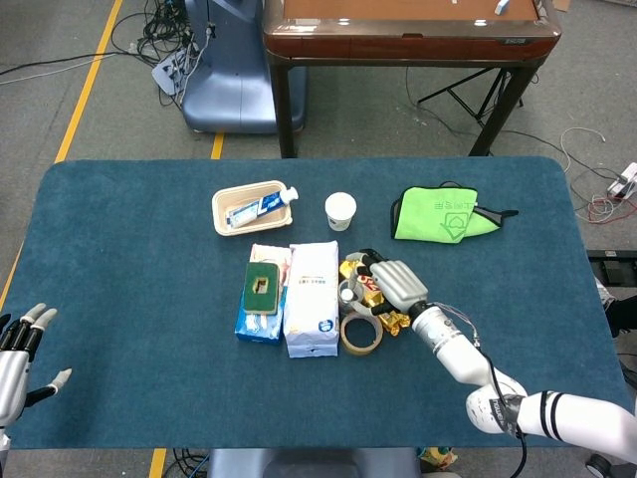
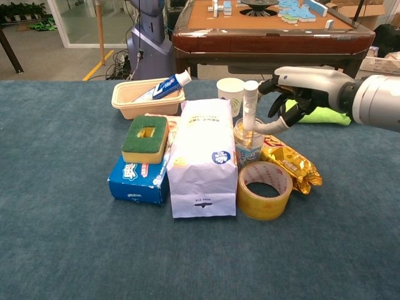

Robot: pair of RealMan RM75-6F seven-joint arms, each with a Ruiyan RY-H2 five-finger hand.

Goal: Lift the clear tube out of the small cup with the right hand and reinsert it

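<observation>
Slim clear plastic tube [image 2: 250, 106] stands upright in the small clear cup [image 2: 248, 145]. Right hand [image 2: 299, 94] just beside it, fingers spread, holding nothing. Probably light, stiff, slick: pinch mid-shaft above the cup.

I am looking at one tube [image 2: 250, 105] standing in one small cup [image 2: 249, 145], and one paper cup [image 2: 230, 91] behind it. I am counting one white bag [image 2: 202, 165], one tape roll [image 2: 265, 190], one snack packet [image 2: 291, 162], one sponge [image 2: 145, 138] on one blue box [image 2: 139, 181], one tray [image 2: 147, 98] holding one toothpaste [image 2: 164, 87], and one green cloth [image 1: 439, 215]. I am showing two hands: right hand [image 2: 300, 90] and left hand [image 1: 16, 353].
</observation>
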